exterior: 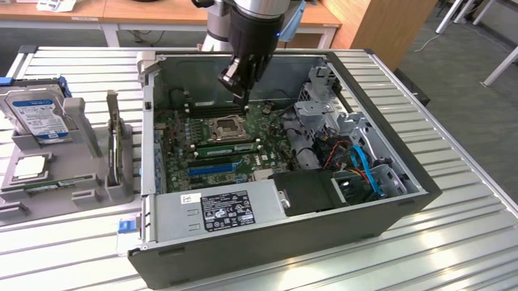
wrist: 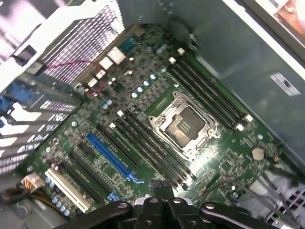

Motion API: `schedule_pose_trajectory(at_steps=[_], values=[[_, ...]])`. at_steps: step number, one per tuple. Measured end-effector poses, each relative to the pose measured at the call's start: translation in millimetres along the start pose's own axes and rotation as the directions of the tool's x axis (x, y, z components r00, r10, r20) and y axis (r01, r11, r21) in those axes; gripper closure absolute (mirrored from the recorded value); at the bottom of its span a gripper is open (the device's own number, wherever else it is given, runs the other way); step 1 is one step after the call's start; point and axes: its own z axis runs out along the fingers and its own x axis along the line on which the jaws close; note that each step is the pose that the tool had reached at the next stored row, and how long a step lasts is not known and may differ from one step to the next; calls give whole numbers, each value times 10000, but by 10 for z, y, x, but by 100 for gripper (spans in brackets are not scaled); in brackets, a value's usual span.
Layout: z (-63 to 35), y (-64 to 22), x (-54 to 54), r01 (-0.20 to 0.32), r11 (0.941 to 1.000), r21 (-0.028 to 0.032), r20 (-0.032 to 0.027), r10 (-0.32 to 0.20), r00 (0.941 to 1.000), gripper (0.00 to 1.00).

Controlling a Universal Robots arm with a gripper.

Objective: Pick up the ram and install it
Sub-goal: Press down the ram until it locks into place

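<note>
The ram [exterior: 55, 183], a thin green stick, lies flat in the grey parts holder [exterior: 89, 197] at the exterior view's left, outside the computer case. My gripper [exterior: 233, 85] hangs inside the open case [exterior: 404, 200], over the far part of the motherboard [exterior: 182, 130] above the CPU socket [exterior: 227, 127]. It is far from the ram. In the wrist view the gripper [wrist: 162, 185] is shut with nothing between its fingers. It looks down on the socket [wrist: 183, 125] and the dark memory slots [wrist: 147, 143] on either side of it.
The holder also carries a hard drive [exterior: 36, 112], a chip [exterior: 31, 167] and an upright card with a metal bracket [exterior: 113, 142]. Inside the case are a power supply [exterior: 218, 209], a blue slot [exterior: 212, 170], drive cages [exterior: 324, 109] and loose cables [exterior: 364, 163].
</note>
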Motion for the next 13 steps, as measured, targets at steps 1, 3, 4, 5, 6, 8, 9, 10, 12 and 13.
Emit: schedule_pose_trajectory(at_steps=[1,3,4,5,6,8,9,10,12,13], values=[[0,0,0,-175,9998,1,8,175,9998,90],[0,0,0,-546,9985,2,27,546,9985,90],[1,0,0,-724,9974,3,36,723,9974,90],[1,0,0,-904,9959,2,45,904,9959,90],[1,0,0,-1082,9941,3,54,1082,9941,90],[2,0,0,-1439,9896,3,74,1438,9896,90],[3,0,0,-1627,9867,1,83,1627,9866,90],[3,0,0,-1804,9836,1,92,1804,9835,90],[4,0,0,-2156,9765,0,110,2156,9764,90],[5,0,0,-2331,9725,-2,119,2331,9724,90]])
